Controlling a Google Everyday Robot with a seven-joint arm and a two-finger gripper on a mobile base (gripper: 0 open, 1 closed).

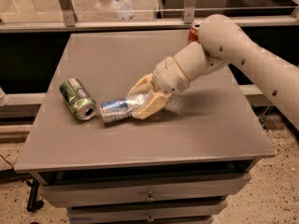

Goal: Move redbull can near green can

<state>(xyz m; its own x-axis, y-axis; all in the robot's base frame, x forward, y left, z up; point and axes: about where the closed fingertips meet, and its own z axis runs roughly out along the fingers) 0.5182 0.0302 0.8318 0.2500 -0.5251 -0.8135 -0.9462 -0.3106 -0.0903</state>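
A: Where is the gripper?
B: The gripper (134, 102) sits near the middle of the grey table (140, 50), a little toward 8 o'clock from the centre. The white arm (243, 55) reaches in from 3 o'clock, bends, and points the gripper toward 8 o'clock.
A: What are the fingers doing?
B: The 2 tan fingers (148, 107) are opening around the redbull can (113, 110), 1 above it and 1 below, at its rear half.
A: How does that can lie?
B: On its side, with its long axis running roughly from 2 o'clock to 8 o'clock and the free round end aimed at 8 o'clock. It is low at the tabletop; I cannot tell whether it rests on the surface.
A: And the green can?
B: The green can (74, 96) lies on its side at 9 o'clock of the table, its silver top turned toward 5 o'clock. The redbull can is at 3 o'clock of it, just beside that silver top. I cannot tell whether the 2 cans touch.
A: Anything else up there?
B: 1 red can (193, 31) stands at the far edge at 1 o'clock, partly hidden behind the arm and well apart from the other 2. Under the tabletop are drawers (117, 197) with small knobs.
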